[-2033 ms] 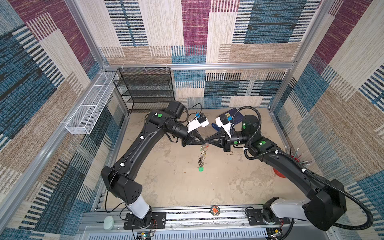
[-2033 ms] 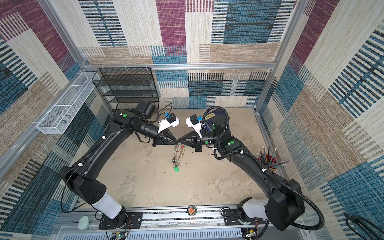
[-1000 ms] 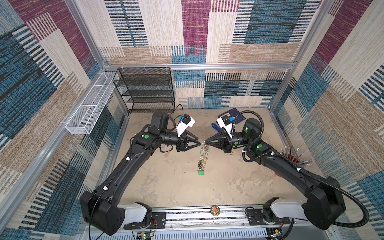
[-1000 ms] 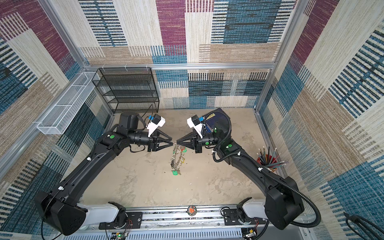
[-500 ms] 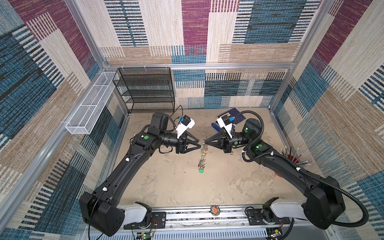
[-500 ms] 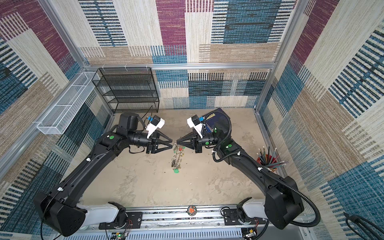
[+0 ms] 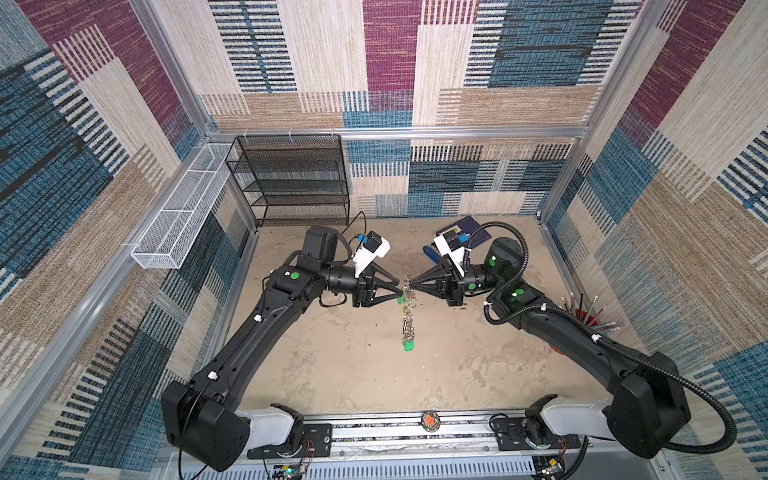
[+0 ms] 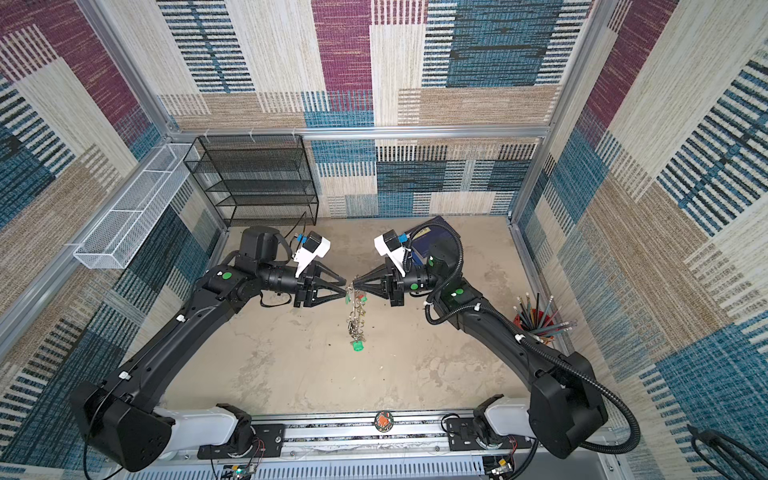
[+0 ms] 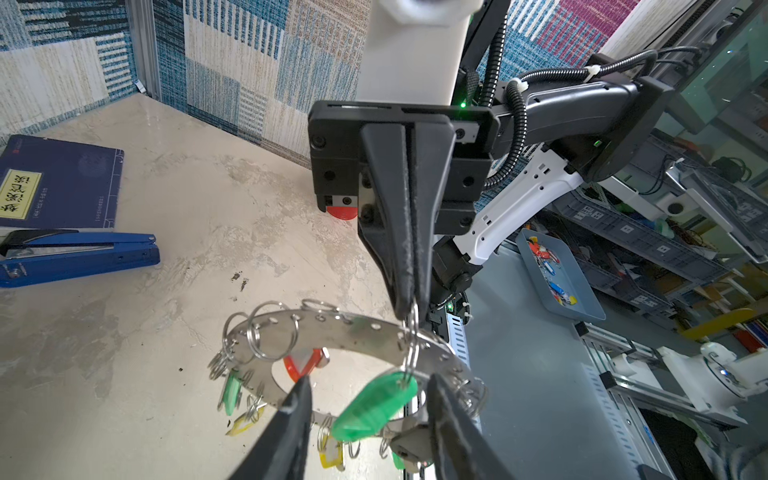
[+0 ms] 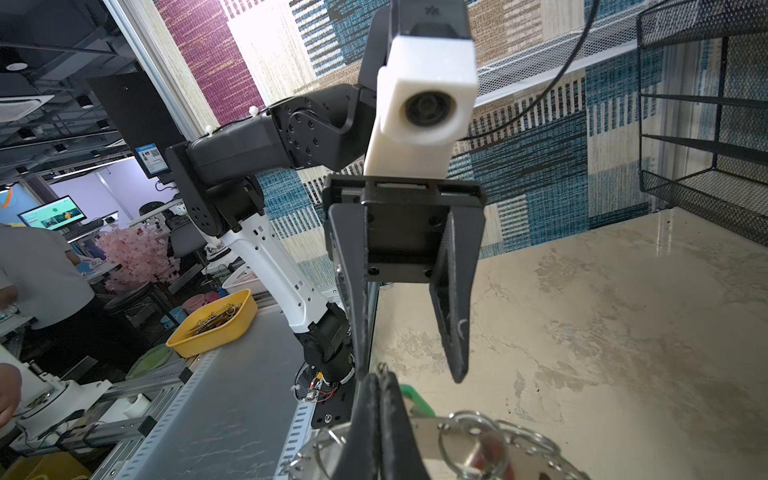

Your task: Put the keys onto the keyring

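Note:
The keyring [image 7: 407, 309] [image 8: 356, 316] hangs edge-on above the table in both top views. My right gripper [image 7: 409, 284] [image 10: 380, 378] is shut on a split ring at its top. In the left wrist view the grey disc [image 9: 332, 336] carries several split rings and green, yellow and red tags. My left gripper [image 9: 368, 386] [image 8: 345, 290] faces the right one, open. Between its fingers [image 9: 297, 399] hangs a green tag [image 9: 374, 405] from the pinched split ring, with a silver key head [image 9: 409, 440] below it against one finger.
A blue stapler [image 9: 79, 257] and a blue book [image 9: 58, 183] lie at the back right of the table. A black mesh shelf [image 7: 291, 178] stands at the back left, a white wire basket [image 7: 183, 208] on the left wall, a red pencil cup [image 7: 586, 316] at the right.
The left arm has lowered its elbow and swung into a new pose, its gripper staying at the keyring's top. The right gripper and the hanging keyring have hardly moved.

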`<state>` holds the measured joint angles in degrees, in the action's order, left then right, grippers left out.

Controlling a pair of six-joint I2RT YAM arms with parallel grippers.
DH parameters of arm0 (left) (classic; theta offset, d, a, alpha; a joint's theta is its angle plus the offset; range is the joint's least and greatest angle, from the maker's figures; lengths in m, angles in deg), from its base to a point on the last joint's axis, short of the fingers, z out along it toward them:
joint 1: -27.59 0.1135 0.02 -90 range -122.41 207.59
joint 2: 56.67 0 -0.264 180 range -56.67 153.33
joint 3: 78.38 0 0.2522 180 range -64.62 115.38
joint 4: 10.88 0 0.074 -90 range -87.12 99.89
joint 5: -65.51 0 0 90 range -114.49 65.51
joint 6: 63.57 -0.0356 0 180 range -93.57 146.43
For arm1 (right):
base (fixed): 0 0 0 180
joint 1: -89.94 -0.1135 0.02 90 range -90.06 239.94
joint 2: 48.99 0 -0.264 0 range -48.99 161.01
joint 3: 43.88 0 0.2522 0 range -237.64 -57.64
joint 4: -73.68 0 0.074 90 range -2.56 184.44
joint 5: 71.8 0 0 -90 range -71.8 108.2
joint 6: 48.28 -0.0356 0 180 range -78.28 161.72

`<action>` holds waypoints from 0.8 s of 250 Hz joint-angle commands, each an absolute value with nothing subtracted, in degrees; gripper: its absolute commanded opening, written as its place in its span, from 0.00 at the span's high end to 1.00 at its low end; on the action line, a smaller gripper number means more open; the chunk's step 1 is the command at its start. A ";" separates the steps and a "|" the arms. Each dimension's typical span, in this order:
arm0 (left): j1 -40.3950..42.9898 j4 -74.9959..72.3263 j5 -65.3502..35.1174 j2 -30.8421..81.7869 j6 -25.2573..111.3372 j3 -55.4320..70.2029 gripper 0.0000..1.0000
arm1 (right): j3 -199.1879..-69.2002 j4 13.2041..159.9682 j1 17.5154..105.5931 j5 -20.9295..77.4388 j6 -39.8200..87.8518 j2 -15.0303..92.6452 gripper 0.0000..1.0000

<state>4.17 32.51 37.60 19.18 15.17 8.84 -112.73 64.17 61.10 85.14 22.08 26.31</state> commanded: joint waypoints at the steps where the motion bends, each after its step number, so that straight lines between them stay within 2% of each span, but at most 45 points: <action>1: 4.04 31.36 39.67 19.79 15.65 9.74 0.58 | -112.74 61.20 61.10 85.60 20.97 26.30 1.00; 45: 3.98 31.92 41.25 20.41 15.53 9.89 0.75 | -112.84 61.01 61.04 85.70 20.97 26.66 1.00; 97: 3.95 31.23 43.74 20.10 15.88 9.26 0.86 | -112.97 60.82 61.06 85.79 21.06 27.19 1.00; 140: 4.00 31.93 43.96 20.14 15.70 9.04 1.00 | -112.97 60.47 61.10 85.70 20.95 27.34 1.00; 200: 3.61 32.78 43.99 20.06 15.68 8.61 1.00 | -113.24 59.57 61.11 85.60 20.72 27.43 1.00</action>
